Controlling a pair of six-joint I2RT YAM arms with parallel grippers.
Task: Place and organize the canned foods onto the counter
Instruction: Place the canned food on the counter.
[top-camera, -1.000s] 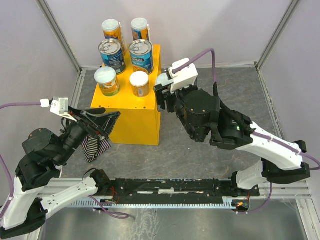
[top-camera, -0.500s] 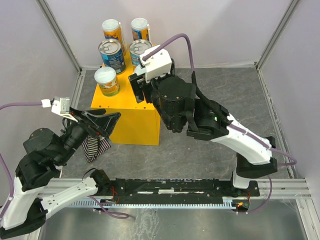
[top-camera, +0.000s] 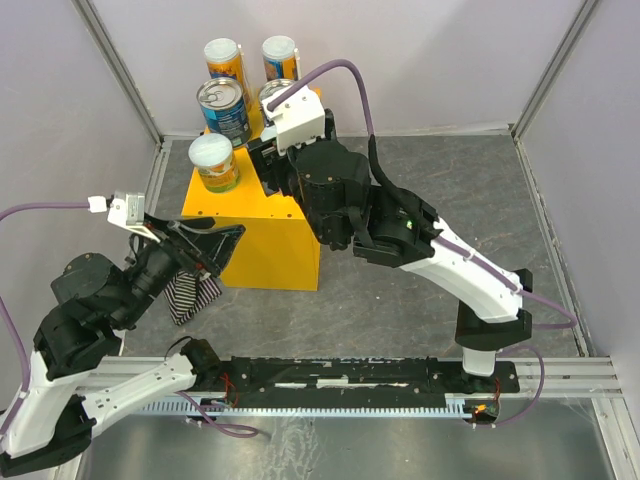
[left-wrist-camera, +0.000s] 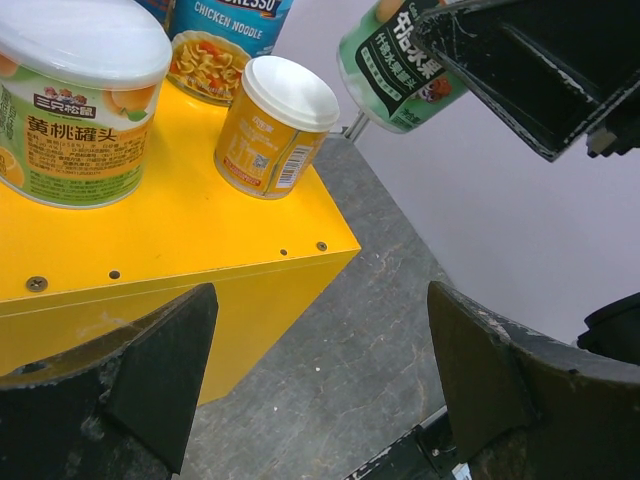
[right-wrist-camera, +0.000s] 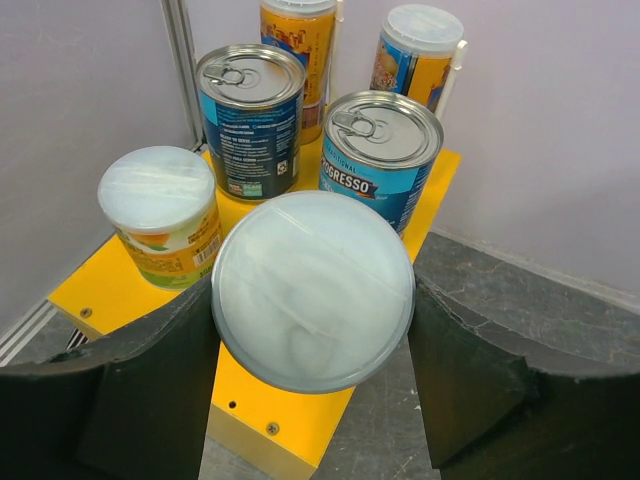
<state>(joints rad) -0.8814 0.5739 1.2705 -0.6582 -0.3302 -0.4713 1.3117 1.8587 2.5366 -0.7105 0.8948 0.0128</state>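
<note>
**Held item:** green-labelled cylindrical can with white plastic lid (left-wrist-camera: 390, 65). It was tilted, lifted clear of the box top, and clamped between the fingers of the right gripper (right-wrist-camera: 312, 290). Its lid faced the right wrist camera.

**Position:** the held can hung over the near right part of the bright yellow rectangular box (top-camera: 265, 240), above and apart from the can listed next.

**On the box top, upright:**
- small yellow-orange can with white lid (left-wrist-camera: 275, 140), by the near right corner
- wide white-lidded can with pale green and orange label (top-camera: 213, 160), near left
- blue can with silver pull-tab top (top-camera: 222, 108), behind the wide can
- blue "Progresso" can with silver pull-tab top (right-wrist-camera: 380, 150), to the right of the other blue can and partly hidden by the right arm in the top view

**Far row, bases hidden:**
- tall orange can with white lid (top-camera: 223, 58)
- tall blue-and-orange can with white lid (top-camera: 280, 55)

**Box:** small screws showed along its top edge.

**Left gripper** (top-camera: 215, 250): fingers were spread wide with nothing between them, well above the table and close to the box's near left corner.

**Surroundings:** a striped cloth (top-camera: 192, 295) lay on the grey table (top-camera: 450, 180), below the left gripper and beside the box's near left corner.
</note>
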